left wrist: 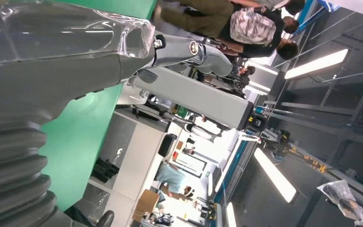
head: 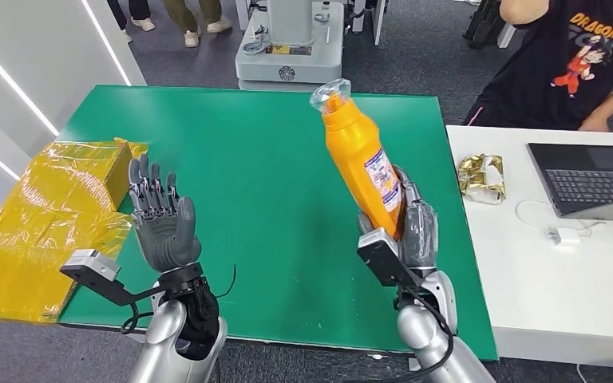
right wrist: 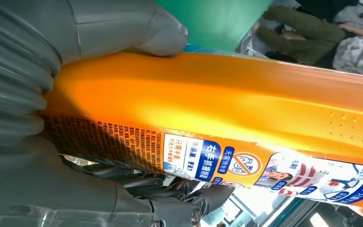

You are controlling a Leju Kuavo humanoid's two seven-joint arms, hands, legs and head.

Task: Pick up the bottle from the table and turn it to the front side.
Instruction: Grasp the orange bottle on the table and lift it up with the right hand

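Right hand [head: 411,231] grips the orange bottle [head: 359,155] by its lower body, fingers [right wrist: 179,189] wrapped round one side and thumb [right wrist: 137,28] pressed on the other. Bottle is lifted clear of the green desk [head: 263,199], held over its right part, cap end up and tilted to the left. Clear wrap covers the cap [head: 331,94]. Printed label [head: 383,179] faces right and toward the camera; the right wrist view shows blue and white text panels on it.

Left hand [head: 160,219] is raised over the desk's left edge, palm toward the head camera, fingers spread and holding nothing.

Yellow package [head: 48,215] lies at the desk's left side. A white desk [head: 527,279] to the right carries a laptop [head: 591,179] and a gold wrapper [head: 481,177]. A person [head: 559,64] sits behind it.
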